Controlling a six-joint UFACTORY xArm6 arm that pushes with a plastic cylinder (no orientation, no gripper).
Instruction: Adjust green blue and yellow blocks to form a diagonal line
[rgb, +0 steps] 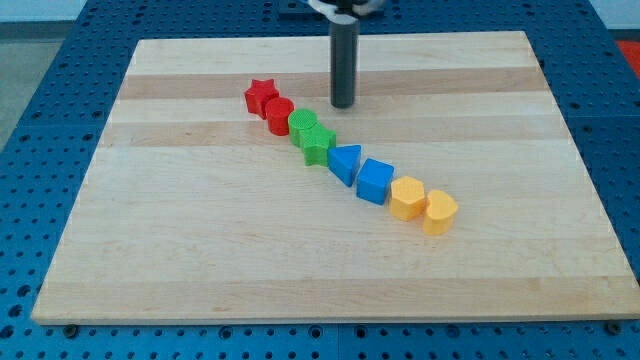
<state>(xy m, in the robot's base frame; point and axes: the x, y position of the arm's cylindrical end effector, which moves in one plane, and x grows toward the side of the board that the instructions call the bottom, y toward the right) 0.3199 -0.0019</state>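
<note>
- The desk (200, 270) is seen whole; a wooden board on a blue perforated base, carrying eight blocks in one chain running from the view's upper left to lower right.
- The arm is cut off at the view's top; only the dark rod is seen, with my tip (343, 105) resting just right of the green blocks, apart from them. No fingers are fitted, so no open or closed state can be told.
- Blue triangle (345, 163) and blue cube (375, 181) are placed mid-chain, near each other.
- Yellow hexagon (407, 198) and yellow heart (440, 212) are touching at the lower end.
- Green cylinder (303, 125) and green star (318, 145) are touching.
- Red star (261, 96) and red cylinder (279, 115) head the chain.
- The diagonal is judged nearly formed; only small nudges are called for next.
</note>
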